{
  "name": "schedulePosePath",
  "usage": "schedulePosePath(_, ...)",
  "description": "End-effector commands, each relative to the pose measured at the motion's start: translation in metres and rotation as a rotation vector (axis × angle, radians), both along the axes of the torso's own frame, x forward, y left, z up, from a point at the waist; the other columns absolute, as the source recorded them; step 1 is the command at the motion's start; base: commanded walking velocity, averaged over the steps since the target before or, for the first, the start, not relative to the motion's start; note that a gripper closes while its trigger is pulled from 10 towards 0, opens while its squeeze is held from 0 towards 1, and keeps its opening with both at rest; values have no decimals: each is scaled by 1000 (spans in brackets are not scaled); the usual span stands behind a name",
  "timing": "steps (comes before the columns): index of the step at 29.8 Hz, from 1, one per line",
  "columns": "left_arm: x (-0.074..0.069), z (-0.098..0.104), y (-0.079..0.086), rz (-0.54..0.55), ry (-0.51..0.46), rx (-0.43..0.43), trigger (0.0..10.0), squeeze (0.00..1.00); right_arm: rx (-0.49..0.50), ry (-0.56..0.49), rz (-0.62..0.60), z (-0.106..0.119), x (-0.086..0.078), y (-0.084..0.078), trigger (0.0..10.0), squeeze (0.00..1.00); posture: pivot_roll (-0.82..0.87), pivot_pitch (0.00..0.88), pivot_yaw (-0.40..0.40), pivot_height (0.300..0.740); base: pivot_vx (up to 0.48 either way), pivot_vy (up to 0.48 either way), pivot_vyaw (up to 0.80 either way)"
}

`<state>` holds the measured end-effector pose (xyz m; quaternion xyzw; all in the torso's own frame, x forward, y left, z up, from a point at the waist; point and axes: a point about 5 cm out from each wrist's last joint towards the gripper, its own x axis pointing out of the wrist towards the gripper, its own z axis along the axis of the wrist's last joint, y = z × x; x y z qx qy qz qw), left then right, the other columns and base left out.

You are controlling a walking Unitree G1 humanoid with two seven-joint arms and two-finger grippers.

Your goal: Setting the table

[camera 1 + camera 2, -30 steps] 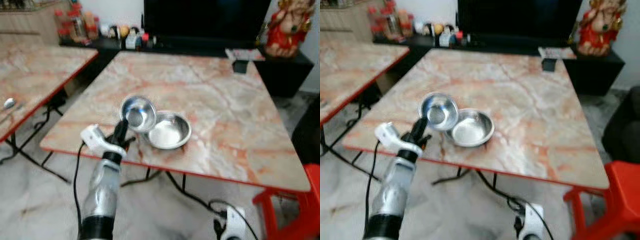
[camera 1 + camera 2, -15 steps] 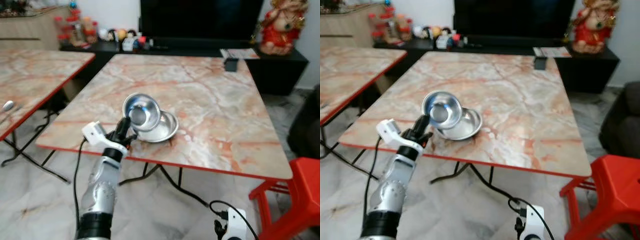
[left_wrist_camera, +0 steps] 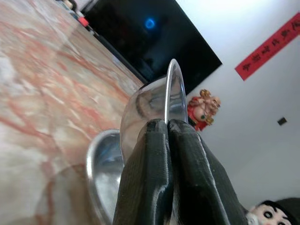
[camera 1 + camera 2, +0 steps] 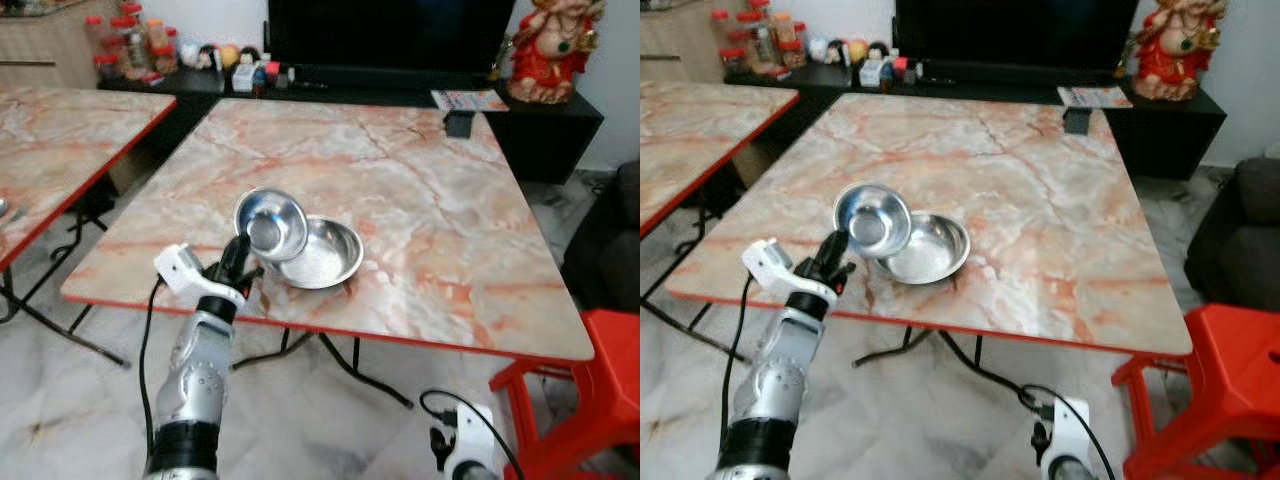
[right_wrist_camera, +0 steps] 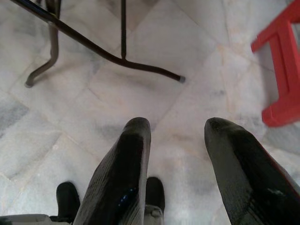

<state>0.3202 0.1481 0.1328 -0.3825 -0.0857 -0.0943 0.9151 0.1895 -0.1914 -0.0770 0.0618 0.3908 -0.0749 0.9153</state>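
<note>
Pinching the rim of a small steel bowl, the left gripper reaches up over the near edge of the marble worktop. Its two black fingers are pressed together on the thin rim, holding the bowl tilted on edge with its hollow facing back toward the robot. This small bowl hangs over the near-left rim of a larger steel bowl, which sits flat on the worktop close to the front edge; whether the two touch is hard to tell from here.

Down by the floor the right gripper hangs idle, its fingers spread apart with nothing between them, pale floor tiles and the table's black legs below it. A red stool stands off the worktop's right corner. A second marble table stands to the left, and a dark television and a red figurine sit along the far wall.
</note>
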Motion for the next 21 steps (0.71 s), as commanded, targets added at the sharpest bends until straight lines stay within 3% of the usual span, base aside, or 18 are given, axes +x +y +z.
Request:
schedulePosePath(1,3,4,-2,-7,-15,-7,10000,0,4,9,-6,-1,-2,1,10000,0,23,0,-13,740,0,0,-719)
schedulePosePath(6,5,6,-3,-22,-16,-4,10000,0,9,14,-23,-3,-6,1,10000,0,10,0,1,740,0,0,-645)
schedulePosePath(15,8,8,-9,-55,-23,-2,10000,0,4,16,-33,-3,-7,-1,10000,0,12,0,4,740,0,0,0)
schedulePosePath(21,7,6,-8,-61,-16,2,10000,0,11,14,-29,-3,-5,2,10000,0,15,0,5,740,0,0,-694)
